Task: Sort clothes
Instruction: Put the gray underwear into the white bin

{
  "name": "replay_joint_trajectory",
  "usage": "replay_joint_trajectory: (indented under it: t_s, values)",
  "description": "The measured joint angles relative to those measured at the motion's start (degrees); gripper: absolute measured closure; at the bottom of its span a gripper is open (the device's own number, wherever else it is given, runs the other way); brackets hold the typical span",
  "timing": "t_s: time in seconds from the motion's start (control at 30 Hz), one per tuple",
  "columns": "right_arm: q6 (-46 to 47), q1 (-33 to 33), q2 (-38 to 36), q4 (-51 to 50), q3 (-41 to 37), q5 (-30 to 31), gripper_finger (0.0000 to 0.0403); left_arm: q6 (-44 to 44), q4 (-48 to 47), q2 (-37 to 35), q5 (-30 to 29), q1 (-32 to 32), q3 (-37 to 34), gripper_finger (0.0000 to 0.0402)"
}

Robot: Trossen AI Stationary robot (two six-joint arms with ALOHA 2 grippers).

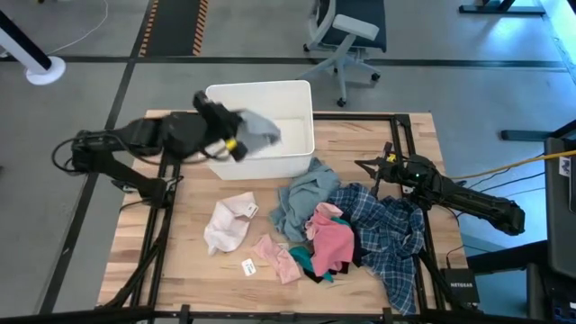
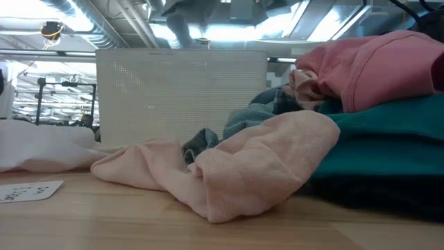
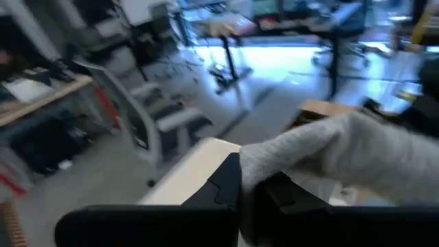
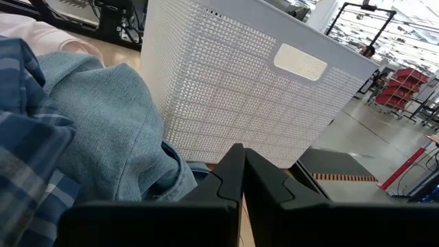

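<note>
Grey cloth (image 1: 259,131) pinched in the closed left gripper (image 1: 236,144) above the white bin (image 1: 297,153), far left | pale pink piece (image 1: 229,223) and pink piece (image 1: 279,256) loose on the table (image 1: 180,243) | heap with plaid shirt (image 1: 396,243) unsorted beside the idle, closed, empty right gripper (image 1: 364,166) | sorting looks barely begun
</note>
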Motion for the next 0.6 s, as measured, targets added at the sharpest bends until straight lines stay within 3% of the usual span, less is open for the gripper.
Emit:
replay_joint_trajectory:
  t_s: [0.23,0.37,0.6]
  values:
    - [0.0,0.0,0.62,-0.01,0.0,0.02,0.0384,1.26,0.6,-1.32,0.3,8.6,0.0,0.0399]
    - [0.0,0.0,2.47,0.0,0.0,0.32,0.0384,0.98,0.49,-0.78,3.57,12.4,-0.02,0.0395]
    - [-0.02,0.0,4.78,0.03,0.0,0.37,0.0384,-0.84,-0.2,0.15,5.64,16.3,-0.75,0.0398]
